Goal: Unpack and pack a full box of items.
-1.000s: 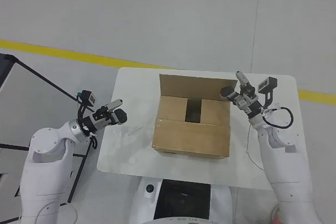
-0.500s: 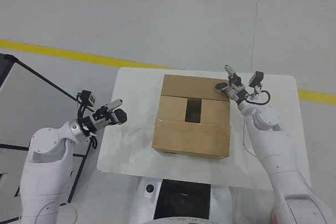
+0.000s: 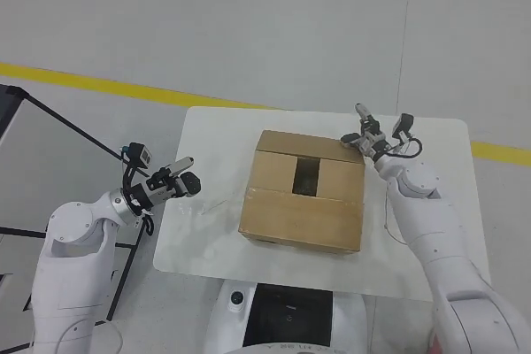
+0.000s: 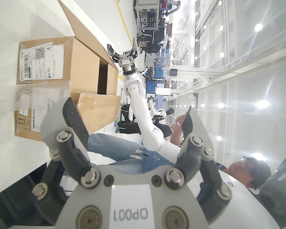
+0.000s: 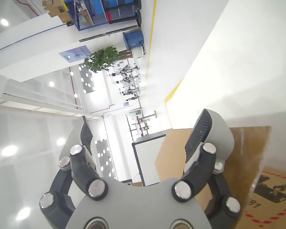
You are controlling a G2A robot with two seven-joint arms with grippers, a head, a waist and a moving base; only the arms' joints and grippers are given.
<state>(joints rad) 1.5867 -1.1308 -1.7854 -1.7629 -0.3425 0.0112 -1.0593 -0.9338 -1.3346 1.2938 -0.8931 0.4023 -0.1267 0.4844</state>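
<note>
Brown labelled cardboard box (image 3: pixel 303 208), flaps folded leaving a dark centre gap, sits mid white table (image 3: pixel 212 133). Right gripper (image 3: pixel 355 126), spread and empty, at its far right corner; left gripper (image 3: pixel 188 173) spread, empty, near the table's left edge.

Robot arms flank a cardboard box (image 3: pixel 303 202) on a white table (image 3: pixel 214 133).

The box sits mid-table with its top flaps folded down, leaving a dark gap between them in the middle. The right gripper (image 3: pixel 354 125), fingers spread, is at the box's far right corner, by the edge of the far flap. The left gripper (image 3: pixel 189 173), fingers likewise apart, hangs at the table's left edge, well apart from the box. A yellow line (image 3: pixel 71 84) crosses the floor beyond.
</note>
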